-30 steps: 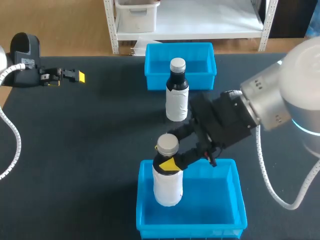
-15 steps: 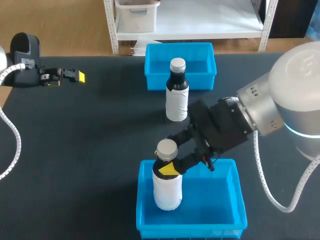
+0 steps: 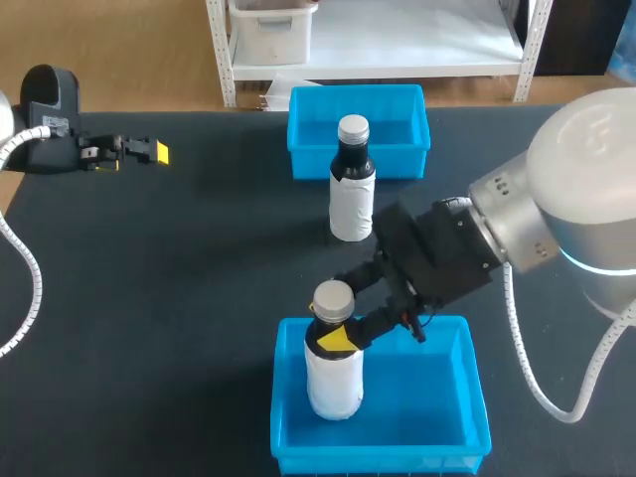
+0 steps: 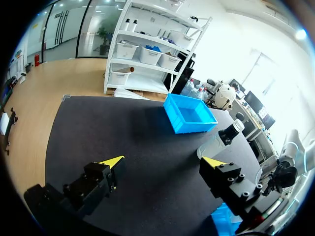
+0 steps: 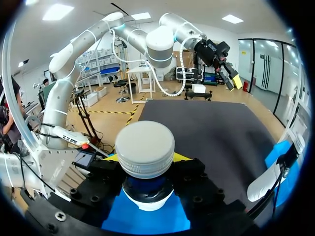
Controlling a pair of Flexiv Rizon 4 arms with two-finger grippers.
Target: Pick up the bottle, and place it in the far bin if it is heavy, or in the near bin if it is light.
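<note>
My right gripper [image 3: 336,326] is shut on the neck of a dark bottle [image 3: 332,366] with a white label and grey cap. The bottle stands upright inside the near blue bin [image 3: 457,437]; whether its base rests on the bin's floor I cannot tell. In the right wrist view the bottle's cap [image 5: 144,149] sits between the gripper's [image 5: 145,160] fingers. A second, similar bottle [image 3: 352,193] stands on the black table just in front of the far blue bin [image 3: 397,147]. My left gripper [image 3: 144,151] stays at the far left, open and empty, also seen as the gripper [image 4: 162,162] in its own wrist view.
The far bin [image 4: 189,114] and the standing bottle [image 4: 219,141] show ahead of the left gripper. My left arm [image 3: 45,109] lies along the table's left edge. Black mat lies between the two bins and to the left.
My right gripper has lowered the bottle a little deeper into the near bin. The left arm has not moved.
</note>
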